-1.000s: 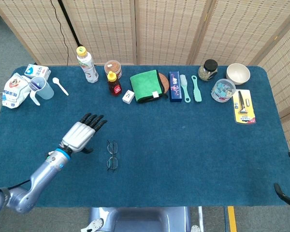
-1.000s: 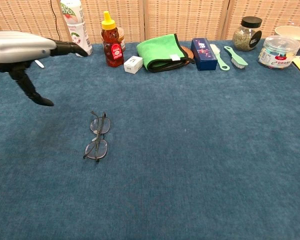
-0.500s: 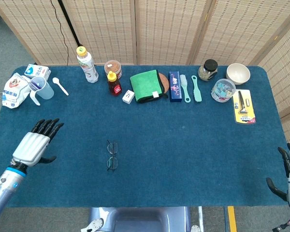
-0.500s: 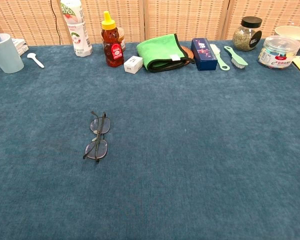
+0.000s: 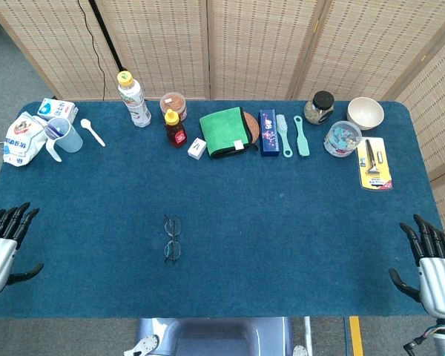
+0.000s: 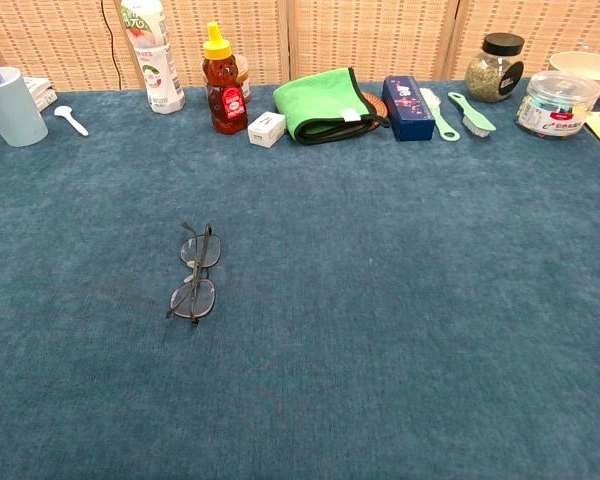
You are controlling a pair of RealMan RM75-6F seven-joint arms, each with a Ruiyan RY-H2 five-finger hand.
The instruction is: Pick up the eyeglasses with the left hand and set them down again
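Blue felt table (image 5: 282, 215), folded eyeglasses (image 5: 171, 238) lying well right of our left hand (image 5: 1, 245) — fingers apart, empty — right hand (image 5: 430, 263) likewise.

my head camera looks steeply down from above my shoulders, taking in the whole table (image 5: 297, 245) from the screens at the back to my left hand (image 5: 1, 248) and right hand (image 5: 430, 267) at the near corners. my chest camera sits lower and closer, facing forward across the cloth; both views share the glasses (image 6: 194, 273) and the far row.
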